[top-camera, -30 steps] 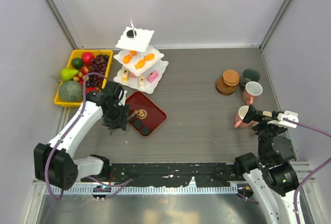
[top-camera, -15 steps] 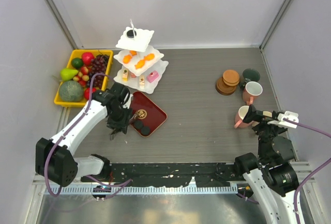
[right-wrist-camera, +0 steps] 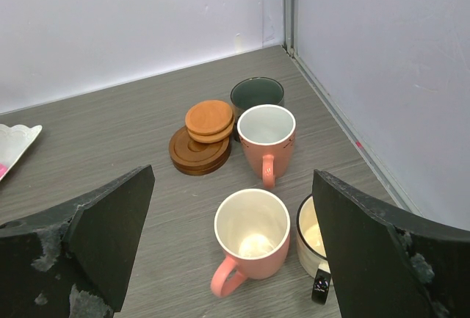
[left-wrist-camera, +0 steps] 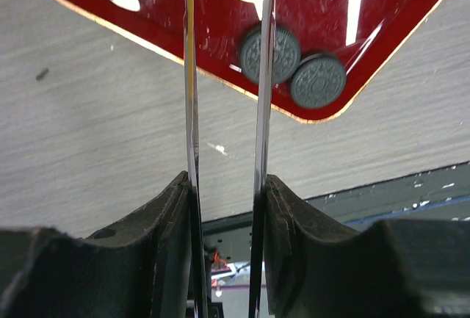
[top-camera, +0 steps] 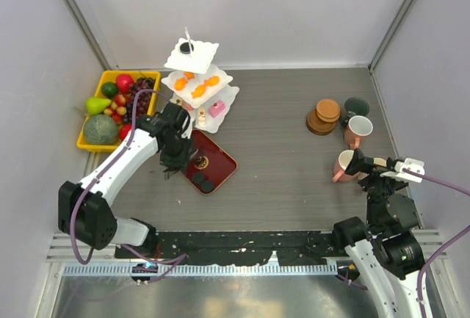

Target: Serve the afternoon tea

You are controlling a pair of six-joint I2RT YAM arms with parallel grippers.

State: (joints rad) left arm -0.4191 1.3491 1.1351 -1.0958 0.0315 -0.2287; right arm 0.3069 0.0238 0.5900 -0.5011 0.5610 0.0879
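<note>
Looking like the pastry-loading step to me: the left gripper (left-wrist-camera: pixel 226 186) is clenched on the tongs (left-wrist-camera: pixel 192 76), both blades pinched between its fingers and reaching out over the red tray (left-wrist-camera: pixel 330 9). The black pastries (left-wrist-camera: pixel 317 81) sit on that tray, two touching near its corner. One blade crosses over one of them, and a third peeks in at the top edge between the blades. The tong tips run out of the wrist view, so I can't tell if they've caught anything. The stand (top-camera: pixel 224 99) is just behind the tray and already has orange and pink bits on it, plus one black one up top. Next move, I'd guess, is to line the blades up on either side of one pastry, squeeze gently so it doesn't pop out, then lift it to a tier. The right gripper (right-wrist-camera: pixel 233 175) hangs wide open, holding nothing, above the mugs (right-wrist-camera: pixel 253 233), which are at the right next to the stacked coasters (right-wrist-camera: pixel 202 138). Compared with a second ago, the left arm has swung from off the tray's left side in over it, closer to the stand, and its jaws have tightened. The right arm hasn't budged.
</note>
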